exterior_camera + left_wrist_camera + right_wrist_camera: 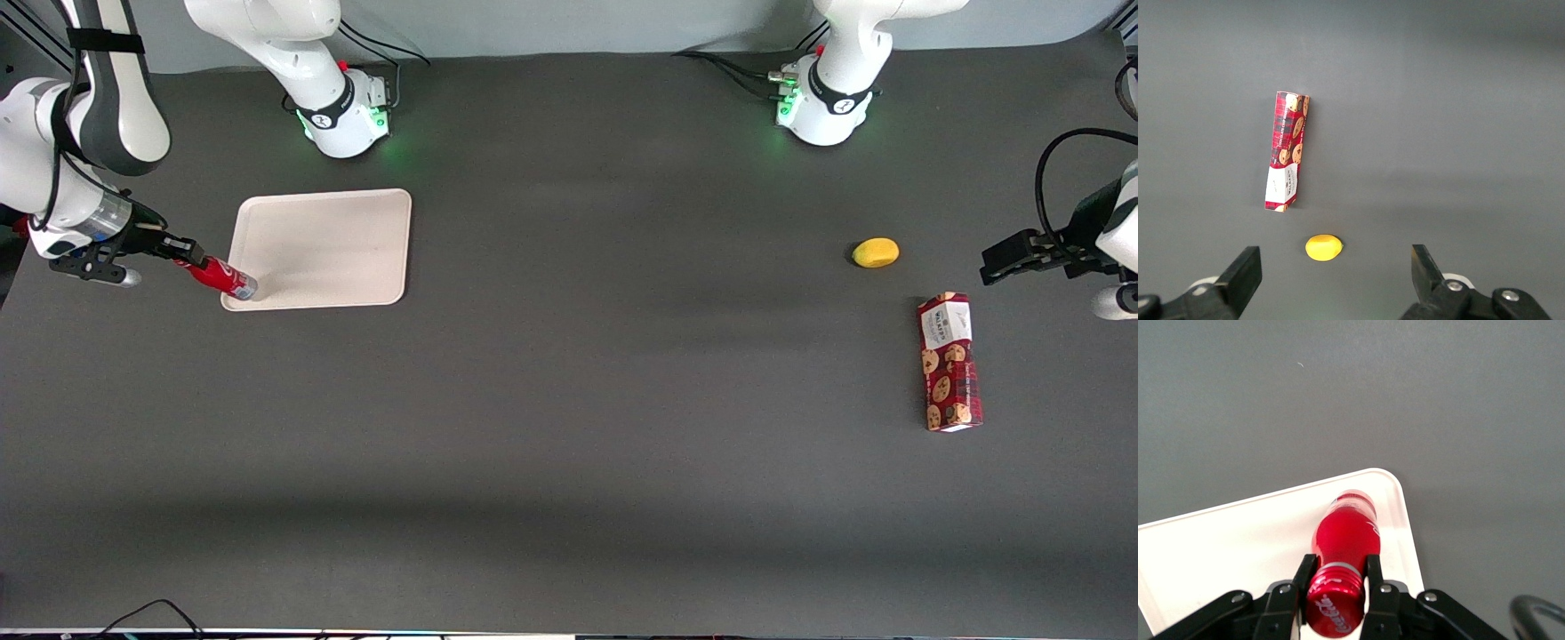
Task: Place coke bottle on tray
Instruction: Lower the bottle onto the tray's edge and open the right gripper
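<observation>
Front view, left of frame: gripper [184,253] clamped on the neck of the coke bottle [220,276], white script on red, tilted, silvery base at the tray's [338,249] corner nearest the camera. At right, well apart: yellow lemon-like fruit [876,252] and red cookie box [949,362] lying flat.

Left wrist view: same box [1286,151], white label unreadable, fruit [1323,247] near its end.

Right wrist view: fingers [1373,577] pinching below the cap [1333,607], "Coca-Cola" script legible; bottle over the tray's corner [1399,520], bare dark table [1438,407] around.

One coke bottle [222,277], one tray [338,240], one lemon [876,252], one cookie box [949,363] — one claw [182,252] holding the bottle.
</observation>
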Motion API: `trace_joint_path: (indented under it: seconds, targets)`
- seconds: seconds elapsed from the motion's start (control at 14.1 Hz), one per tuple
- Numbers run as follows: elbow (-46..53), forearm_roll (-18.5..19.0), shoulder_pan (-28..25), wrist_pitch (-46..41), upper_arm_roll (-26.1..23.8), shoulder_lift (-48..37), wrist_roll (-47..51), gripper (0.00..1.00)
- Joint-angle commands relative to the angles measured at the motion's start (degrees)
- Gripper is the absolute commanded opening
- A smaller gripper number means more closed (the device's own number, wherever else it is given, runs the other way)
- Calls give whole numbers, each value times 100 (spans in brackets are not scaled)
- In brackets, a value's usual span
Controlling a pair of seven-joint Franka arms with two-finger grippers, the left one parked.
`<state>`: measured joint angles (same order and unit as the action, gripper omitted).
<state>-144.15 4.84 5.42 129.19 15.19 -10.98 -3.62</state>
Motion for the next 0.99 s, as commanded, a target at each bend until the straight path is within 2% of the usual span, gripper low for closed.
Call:
trace_joint_path:
  seconds: [0.0, 0.35, 0.64, 0.71, 0.78, 0.85, 0.92]
  targets:
    - [-139, 393, 39, 53, -43, -124, 169, 0]
    - [-324, 456, 135, 342, 10, -19, 160, 0]
    - [-298, 676, 153, 370, 19, 131, 160, 0]
    - [-263, 676, 153, 370, 19, 201, 160, 25]
    - [-219, 676, 153, 361, 19, 254, 160, 65]
    - [-140, 667, 144, 326, 19, 263, 195, 78]
    - [-78, 667, 135, 274, 19, 263, 204, 100]
